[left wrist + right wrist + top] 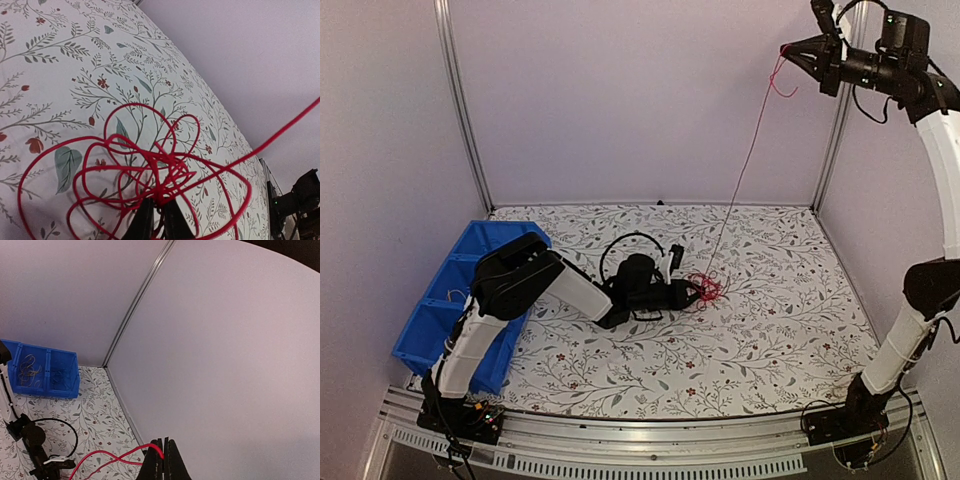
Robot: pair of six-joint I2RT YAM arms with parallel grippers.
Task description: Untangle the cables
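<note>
Clamping the knotted clump of thin red cables (150, 170), the left tool (696, 291) is lying closed, low at the floral-printed surface (780, 330). The right tool (788, 50), also closed, is holding one smooth strand (747, 160) high overhead, stretching it straight from the looping tangle.

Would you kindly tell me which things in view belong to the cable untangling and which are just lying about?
In the job:
- thin red cable, a knotted clump with one strand running upward
- left gripper, shut on the clump
- right gripper, shut on the raised strand

Lying about:
- blue plastic compartment bin, with thin wires inside
- floral tablecloth
</note>
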